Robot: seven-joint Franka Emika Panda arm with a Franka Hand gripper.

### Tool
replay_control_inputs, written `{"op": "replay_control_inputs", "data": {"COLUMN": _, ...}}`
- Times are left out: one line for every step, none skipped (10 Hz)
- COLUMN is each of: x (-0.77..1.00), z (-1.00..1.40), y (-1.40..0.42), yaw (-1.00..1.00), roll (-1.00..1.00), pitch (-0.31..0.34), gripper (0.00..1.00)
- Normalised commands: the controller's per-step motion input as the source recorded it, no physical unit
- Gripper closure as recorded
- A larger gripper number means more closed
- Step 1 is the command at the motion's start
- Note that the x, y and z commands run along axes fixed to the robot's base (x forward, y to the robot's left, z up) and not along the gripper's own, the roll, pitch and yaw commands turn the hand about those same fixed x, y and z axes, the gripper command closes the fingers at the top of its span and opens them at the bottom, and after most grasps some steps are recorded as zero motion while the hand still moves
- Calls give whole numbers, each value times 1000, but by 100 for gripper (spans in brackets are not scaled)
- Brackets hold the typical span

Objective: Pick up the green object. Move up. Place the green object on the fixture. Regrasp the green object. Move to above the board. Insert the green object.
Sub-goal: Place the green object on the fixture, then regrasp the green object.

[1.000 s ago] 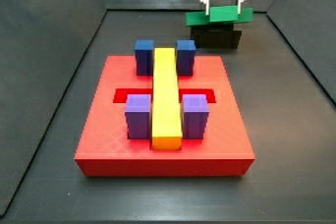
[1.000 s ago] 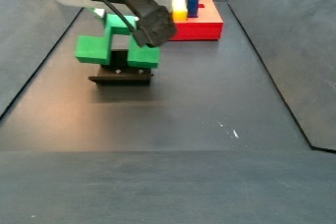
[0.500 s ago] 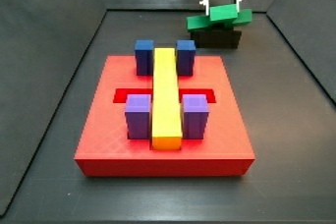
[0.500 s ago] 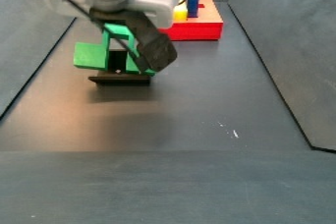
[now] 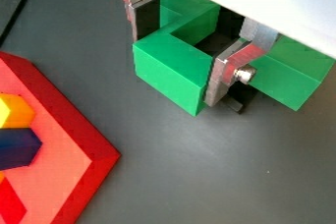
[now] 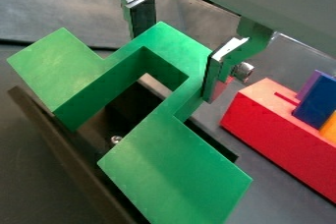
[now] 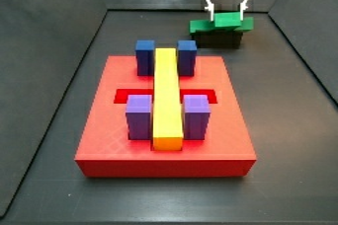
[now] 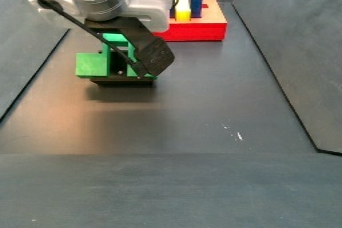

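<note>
The green object (image 7: 220,25) sits on the fixture (image 7: 219,38) at the upper right of a side view, beyond the far edge of the board (image 7: 165,130). The gripper (image 7: 226,6) hangs directly over it, its silver fingers reaching down to the piece. In both wrist views the fingers (image 5: 234,72) stand on either side of the raised middle block of the green object (image 5: 191,66), pads against or just beside its faces; whether they press on it cannot be told. The crossbar of the green object (image 6: 112,110) spreads wide to both sides of the gripper (image 6: 184,46), with the dark fixture (image 6: 147,108) showing beneath it. In a side view at upper left, the gripper (image 8: 127,54) and its arm cover much of the green object (image 8: 94,65), which lies atop the fixture (image 8: 123,80). The board (image 8: 198,24) stands well apart at the top of that frame, carrying blue and purple blocks and a yellow bar (image 7: 166,91).
</note>
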Motion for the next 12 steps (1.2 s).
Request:
{"op": "replay_control_inputs", "data": {"x": 40, "z": -197, "y": 51, "yaw": -117, "roll": 57, "pitch": 289, "gripper": 100}}
{"op": "replay_control_inputs", "data": {"x": 0, "z": -177, "y": 0, "yaw": -89, "roll": 80, "pitch": 183, "gripper": 100}}
{"op": "replay_control_inputs", "data": {"x": 0, "z": -126, "y": 0, "yaw": -29, "roll": 23, "pitch": 54, "gripper": 100}}
{"op": "replay_control_inputs", "data": {"x": -9, "z": -171, "y": 0, "yaw": -26, "roll": 0, "pitch": 0, "gripper": 100}}
{"op": "replay_control_inputs", "data": {"x": -91, "z": -203, "y": 0, "yaw": -54, "roll": 0, "pitch": 0, "gripper": 100}}
{"op": "replay_control_inputs", "data": {"x": -83, "z": -243, "y": 0, "yaw": -54, "roll": 0, "pitch": 0, "gripper": 100}}
{"op": "replay_control_inputs", "data": {"x": -20, "z": -191, "y": 0, "yaw": -40, "roll": 0, "pitch": 0, "gripper": 100}}
{"op": "replay_control_inputs", "data": {"x": 0, "z": 0, "y": 17, "yaw": 0, "roll": -26, "pitch": 0, "gripper": 100}}
{"op": "replay_control_inputs", "data": {"x": 0, "z": 0, "y": 0, "yaw": 0, "roll": 0, "pitch": 0, "gripper": 100}}
{"op": "replay_control_inputs", "data": {"x": 0, "z": 0, "y": 0, "yaw": 0, "roll": 0, "pitch": 0, "gripper": 0}}
{"op": "replay_control_inputs", "data": {"x": 0, "z": 26, "y": 0, "yaw": 0, "roll": 0, "pitch": 0, "gripper": 0}}
{"op": "replay_control_inputs", "data": {"x": 0, "z": 63, "y": 0, "yaw": 0, "roll": 34, "pitch": 0, "gripper": 0}}
